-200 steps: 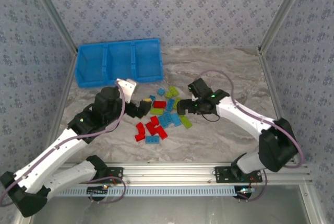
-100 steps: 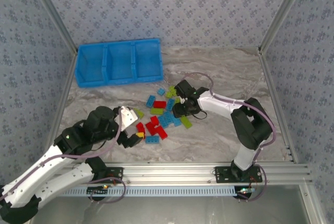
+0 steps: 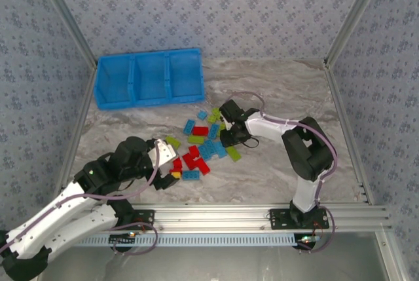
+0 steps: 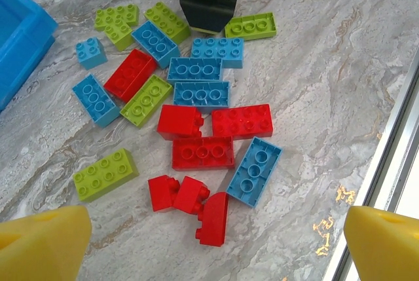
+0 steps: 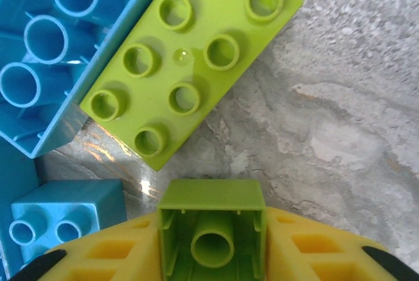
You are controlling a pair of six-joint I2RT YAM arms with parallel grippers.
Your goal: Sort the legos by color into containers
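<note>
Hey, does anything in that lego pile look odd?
Nothing damaged. Several light blue legos lie upside down, hollow sides up, and small red legos at the pile's near edge are tipped over. The right end effector holds a lime lego.

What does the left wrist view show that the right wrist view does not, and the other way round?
Left wrist view: the whole pile with its red bricks, a corner of the blue bin, and the right tool seen from outside. Right wrist view: a small green brick gripped between that tool's yellow pads, hollow side toward the camera. Both: the marble table, green bricks and light blue bricks, yellow fingertips at the bottom edge.
</note>
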